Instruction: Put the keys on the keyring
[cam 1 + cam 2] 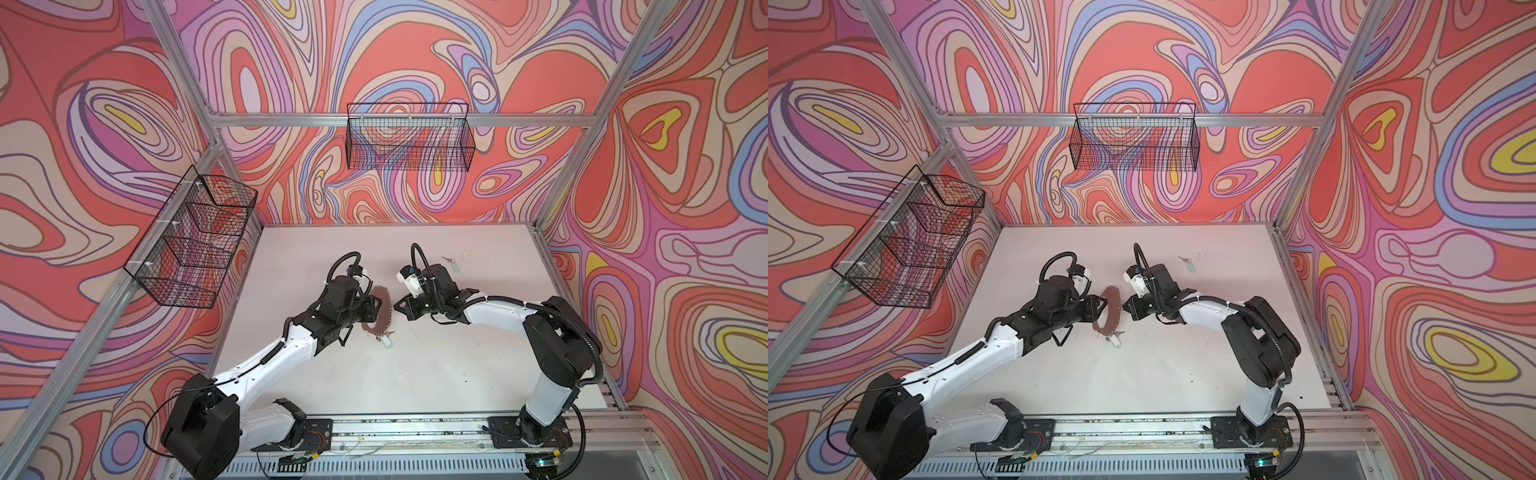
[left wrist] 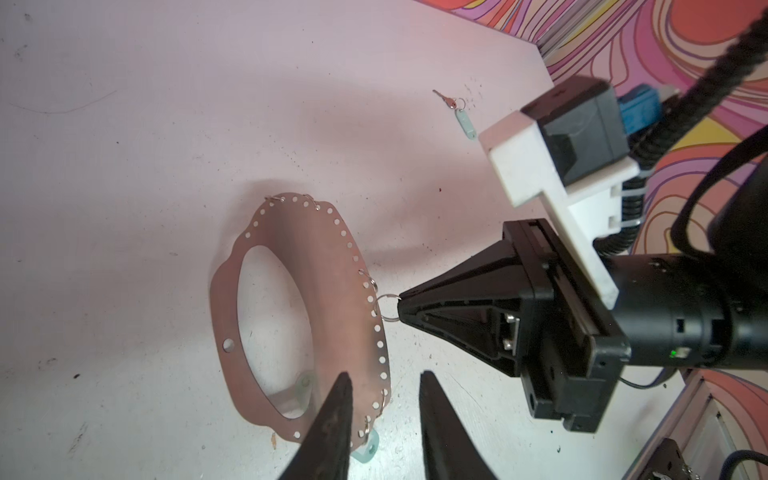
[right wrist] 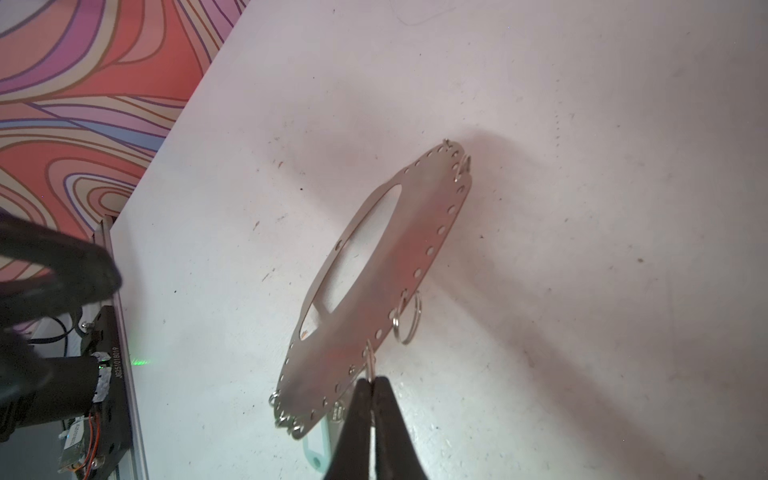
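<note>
Brownish metal, the keyring (image 2: pixel 328 286) stood tilted off the table (image 2: pixel 124 145). Its low end rested by a tagged key (image 1: pixel 384 340) that seemed hooked to its rim. My right gripper (image 3: pixel 371 380) was pinched fully shut on 1 wire loop (image 2: pixel 388 307) at the keyring's edge. My left gripper (image 2: pixel 384 376) hung part open clear of the rim, clamping nothing I could see. 1 loose key (image 2: pixel 456 109) lay well beyond the keyring's far end. I judged the step was working that loop open. Doing it well meant steadying the keyring, pulling gently outward and not twisting the thin wire.
</note>
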Tool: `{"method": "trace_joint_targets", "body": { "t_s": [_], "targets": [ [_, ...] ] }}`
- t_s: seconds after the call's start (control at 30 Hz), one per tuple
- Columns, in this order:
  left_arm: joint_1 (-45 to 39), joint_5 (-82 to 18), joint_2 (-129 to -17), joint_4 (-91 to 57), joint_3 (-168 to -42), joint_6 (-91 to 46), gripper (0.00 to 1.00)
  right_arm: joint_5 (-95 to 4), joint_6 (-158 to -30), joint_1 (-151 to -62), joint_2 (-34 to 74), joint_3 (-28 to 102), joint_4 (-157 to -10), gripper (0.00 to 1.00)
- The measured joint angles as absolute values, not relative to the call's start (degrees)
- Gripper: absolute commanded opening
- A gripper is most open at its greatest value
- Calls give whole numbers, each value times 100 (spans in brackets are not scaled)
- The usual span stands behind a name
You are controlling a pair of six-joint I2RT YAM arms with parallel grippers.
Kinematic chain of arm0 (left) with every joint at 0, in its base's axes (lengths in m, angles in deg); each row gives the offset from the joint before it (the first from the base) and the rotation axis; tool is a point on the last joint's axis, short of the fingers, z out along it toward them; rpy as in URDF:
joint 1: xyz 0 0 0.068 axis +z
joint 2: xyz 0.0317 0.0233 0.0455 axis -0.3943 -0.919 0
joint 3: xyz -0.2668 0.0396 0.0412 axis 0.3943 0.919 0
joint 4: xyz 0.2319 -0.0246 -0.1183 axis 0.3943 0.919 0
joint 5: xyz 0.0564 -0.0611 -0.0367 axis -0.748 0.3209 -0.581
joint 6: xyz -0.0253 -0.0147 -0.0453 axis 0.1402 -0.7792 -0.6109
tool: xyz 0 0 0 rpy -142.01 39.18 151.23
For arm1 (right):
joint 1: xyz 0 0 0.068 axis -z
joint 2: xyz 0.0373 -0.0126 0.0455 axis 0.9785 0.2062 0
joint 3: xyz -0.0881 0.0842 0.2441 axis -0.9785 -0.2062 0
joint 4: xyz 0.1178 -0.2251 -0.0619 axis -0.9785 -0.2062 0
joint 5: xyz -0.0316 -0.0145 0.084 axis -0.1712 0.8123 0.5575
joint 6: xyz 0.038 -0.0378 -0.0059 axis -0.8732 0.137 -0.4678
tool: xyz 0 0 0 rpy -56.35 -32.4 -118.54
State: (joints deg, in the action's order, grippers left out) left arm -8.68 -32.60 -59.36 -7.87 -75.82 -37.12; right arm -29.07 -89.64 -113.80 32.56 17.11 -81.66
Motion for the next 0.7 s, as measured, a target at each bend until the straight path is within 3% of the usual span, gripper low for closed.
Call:
{"method": "trace_joint_targets", "body": {
  "t_s": [0.27,0.7],
  "targets": [
    [-865,-3208,-5066,-787,-7558,-3883,34,-2789,-9355,-11382,2117,743,-6693,0],
    [-865,-2320,-4516,-920,-8419,-4047,32,-2671,-9771,-11382,671,749,-5095,0]
  ]
}}
